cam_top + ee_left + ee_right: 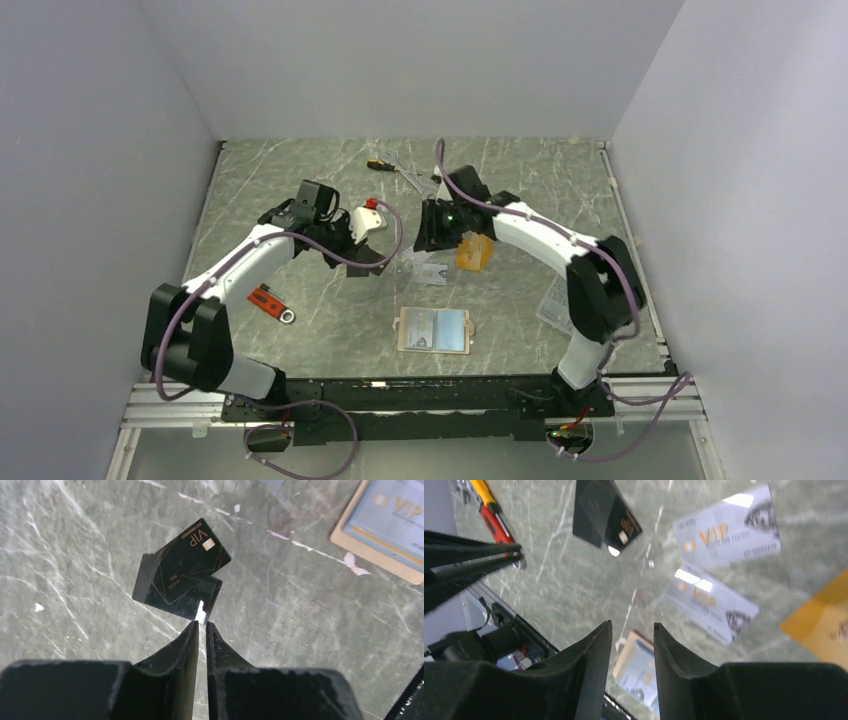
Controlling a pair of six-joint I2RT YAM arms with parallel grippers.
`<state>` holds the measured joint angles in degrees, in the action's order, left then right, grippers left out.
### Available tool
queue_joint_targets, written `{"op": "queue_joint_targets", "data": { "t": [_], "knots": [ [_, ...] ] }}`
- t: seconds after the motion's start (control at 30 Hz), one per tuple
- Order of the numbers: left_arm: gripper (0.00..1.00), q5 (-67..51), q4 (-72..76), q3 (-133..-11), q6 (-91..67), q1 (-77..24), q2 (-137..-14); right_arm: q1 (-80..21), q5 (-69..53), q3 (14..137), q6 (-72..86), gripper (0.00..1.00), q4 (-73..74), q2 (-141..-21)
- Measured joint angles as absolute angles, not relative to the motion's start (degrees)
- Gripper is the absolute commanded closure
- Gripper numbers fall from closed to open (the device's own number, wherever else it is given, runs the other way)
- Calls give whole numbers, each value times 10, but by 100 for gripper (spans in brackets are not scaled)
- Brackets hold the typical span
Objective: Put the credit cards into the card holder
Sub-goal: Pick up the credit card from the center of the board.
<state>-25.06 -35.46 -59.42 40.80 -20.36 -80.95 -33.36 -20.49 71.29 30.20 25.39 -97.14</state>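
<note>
The tan card holder (404,331) lies open near the front middle of the table with a silver card (437,329) on it. A black card (189,562) lies just past my left gripper (202,625), whose jaws stand a narrow slit apart with nothing between them. A second black card lies under that card, and I cannot tell whether it rests flat. My right gripper (631,625) is open and empty, above the table, with the holder (622,664) showing between its fingers. A silver card (729,525) and an orange card (819,620) lie nearby.
A yellow and black screwdriver (380,165) lies at the back of the table. A red tool with a metal ring (270,302) sits at the left. A pale packet (555,300) lies by the right arm. Walls close in both sides.
</note>
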Motion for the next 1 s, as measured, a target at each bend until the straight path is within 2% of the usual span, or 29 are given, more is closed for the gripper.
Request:
{"op": "queue_joint_targets", "data": {
  "t": [0.2,0.43,1.0],
  "knots": [
    [93,-223,-312,-586,411,-191,-889,-329,-244,813,284,72,245,-1094],
    [97,-206,-291,-641,414,-177,-1000,-319,-294,870,281,72,231,-1191],
    [100,-206,-269,-646,442,-170,-1023,-312,-370,875,316,69,160,-1232]
  ]
}}
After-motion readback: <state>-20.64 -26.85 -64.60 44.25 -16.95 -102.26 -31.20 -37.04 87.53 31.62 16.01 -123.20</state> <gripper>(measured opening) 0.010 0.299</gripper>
